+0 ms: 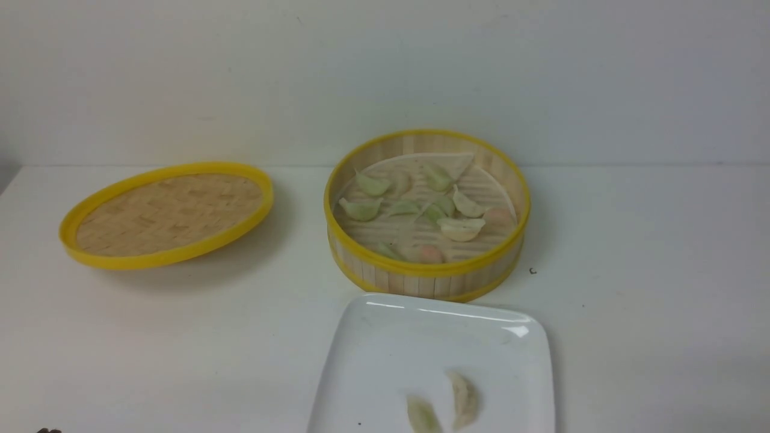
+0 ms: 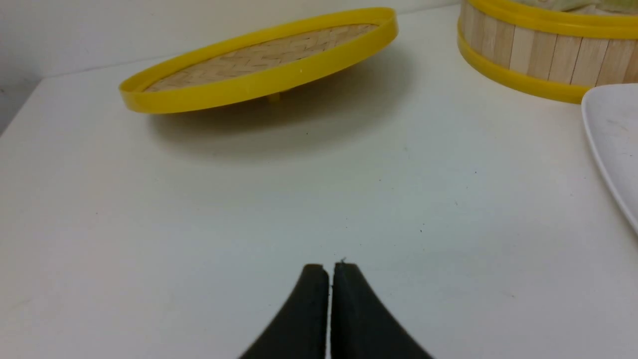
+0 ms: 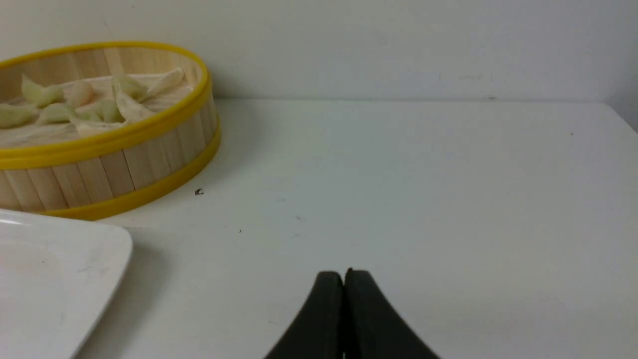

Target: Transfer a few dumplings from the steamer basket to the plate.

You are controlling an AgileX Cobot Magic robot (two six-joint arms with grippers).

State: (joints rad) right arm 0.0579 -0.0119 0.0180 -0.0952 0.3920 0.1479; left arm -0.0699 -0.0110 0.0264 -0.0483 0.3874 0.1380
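Note:
The steamer basket (image 1: 427, 273) stands at the table's middle back and holds several dumplings (image 1: 460, 227), pale green, whitish and pinkish. In front of it lies the white square plate (image 1: 391, 343) with two dumplings (image 1: 464, 398) near its front edge. My left gripper (image 2: 329, 267) is shut and empty, low over bare table to the left of the plate (image 2: 613, 134) and basket (image 2: 528, 55). My right gripper (image 3: 344, 273) is shut and empty over bare table to the right of the plate (image 3: 45, 279) and basket (image 3: 114, 169). Neither gripper shows in the front view.
The shallow yellow-rimmed woven lid (image 1: 168, 213) lies tilted at the back left, also in the left wrist view (image 2: 259, 60). A wall stands behind the table. A small dark speck (image 1: 532, 271) lies right of the basket.

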